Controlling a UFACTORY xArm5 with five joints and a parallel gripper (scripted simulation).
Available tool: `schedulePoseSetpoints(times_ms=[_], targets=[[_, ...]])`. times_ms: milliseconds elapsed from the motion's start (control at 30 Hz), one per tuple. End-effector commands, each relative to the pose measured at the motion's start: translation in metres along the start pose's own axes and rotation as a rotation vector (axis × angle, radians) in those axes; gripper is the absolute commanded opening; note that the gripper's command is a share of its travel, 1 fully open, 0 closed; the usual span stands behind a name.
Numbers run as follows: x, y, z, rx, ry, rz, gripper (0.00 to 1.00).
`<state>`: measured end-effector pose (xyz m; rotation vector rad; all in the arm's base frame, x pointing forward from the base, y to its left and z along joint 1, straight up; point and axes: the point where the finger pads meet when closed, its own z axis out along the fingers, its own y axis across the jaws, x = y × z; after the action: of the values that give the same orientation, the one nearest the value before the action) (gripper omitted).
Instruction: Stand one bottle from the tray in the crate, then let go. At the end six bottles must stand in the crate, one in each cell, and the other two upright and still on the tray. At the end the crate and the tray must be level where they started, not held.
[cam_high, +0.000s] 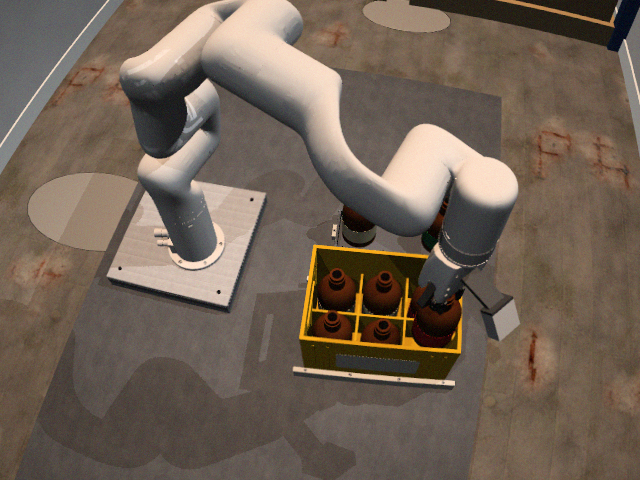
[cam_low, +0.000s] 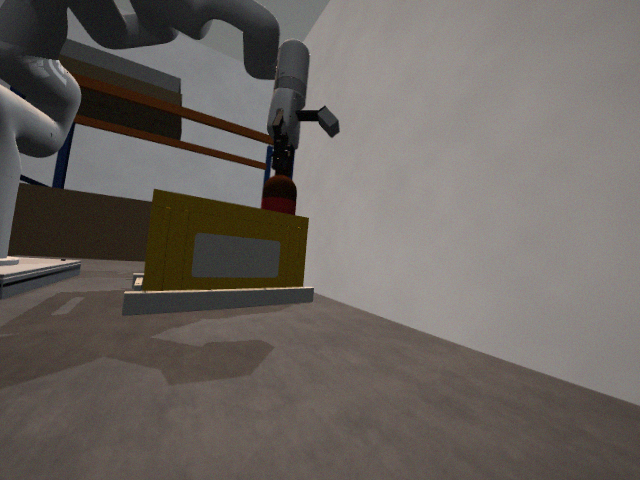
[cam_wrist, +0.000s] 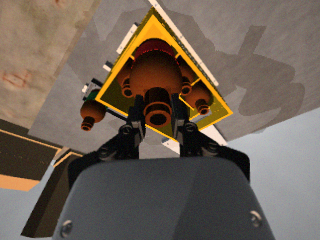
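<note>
The yellow crate (cam_high: 320, 352) (cam_low: 173, 248) (cam_wrist: 154, 31) looks level on the floor. My gripper (cam_high: 442, 300) (cam_low: 282, 164) (cam_wrist: 157, 103) is shut on the neck of a brown bottle with a red label (cam_high: 437, 322) (cam_low: 279, 196) (cam_wrist: 156, 75). This bottle is about upright over the front right cell, its lower part below the rim and its label partly above it. Brown bottles (cam_high: 336, 293) (cam_high: 383, 297) (cam_high: 331, 326) (cam_high: 381, 331) stand in the left and middle cells; another behind the held one is mostly hidden. A white-labelled bottle (cam_high: 358, 229) and a green-labelled bottle (cam_high: 430, 240) (cam_wrist: 92, 109) stand behind the crate. The tray is mostly hidden.
A low pale rail (cam_high: 373, 376) (cam_low: 217, 298) runs along the crate's front. The arm's base plate (cam_high: 237, 227) lies to the left in the top view. A pale wall (cam_low: 465, 180) rises on the right in the exterior view.
</note>
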<state>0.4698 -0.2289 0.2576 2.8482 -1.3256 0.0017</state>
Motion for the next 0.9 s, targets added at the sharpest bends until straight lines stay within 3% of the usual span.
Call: schedulePoseSetpoints(times_ms=[0,867], targets=[[0.001,0.0,0.003,0.002,0.004,0.0,0.0],[0.001,-0.001,0.027,0.002,0.004,0.0,0.0]])
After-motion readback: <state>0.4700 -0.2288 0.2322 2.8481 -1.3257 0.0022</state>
